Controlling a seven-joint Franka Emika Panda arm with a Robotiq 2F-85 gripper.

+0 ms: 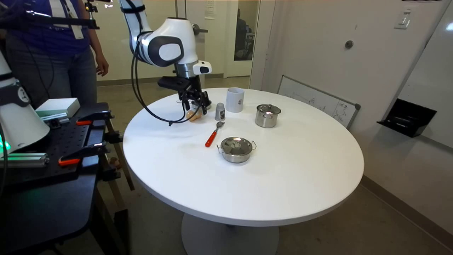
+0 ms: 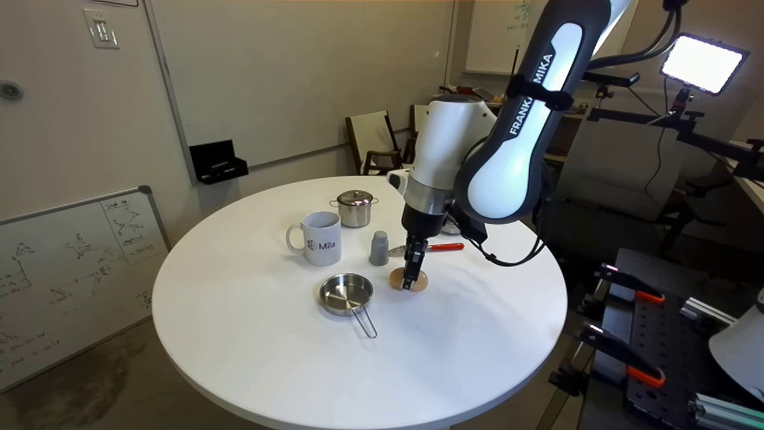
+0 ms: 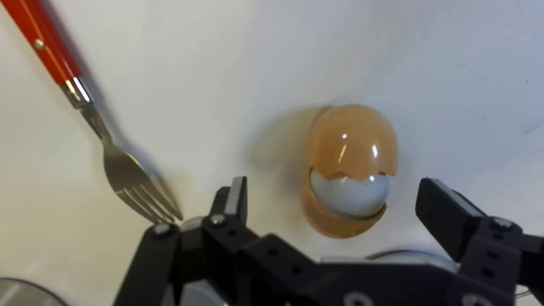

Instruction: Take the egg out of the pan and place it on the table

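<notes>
The egg (image 3: 355, 138) is a brown toy egg with a cracked shell and a white band. It rests on the white table (image 1: 290, 177) in both exterior views (image 1: 194, 115) (image 2: 397, 278). My gripper (image 3: 333, 195) is open, with a finger on each side of the egg and a gap to each in the wrist view. In an exterior view the gripper (image 2: 410, 283) is low over the egg and partly covers it. The pan (image 2: 346, 294), shallow steel with a wire handle, stands beside the egg, apart from it. The pan holds nothing visible.
A fork (image 3: 127, 174) with a red handle lies near one finger. A grey shaker (image 2: 379, 248), a white mug (image 2: 322, 237) and a lidded steel pot (image 2: 355, 209) stand nearby. A low lidded pot (image 1: 236, 150) stands farther off.
</notes>
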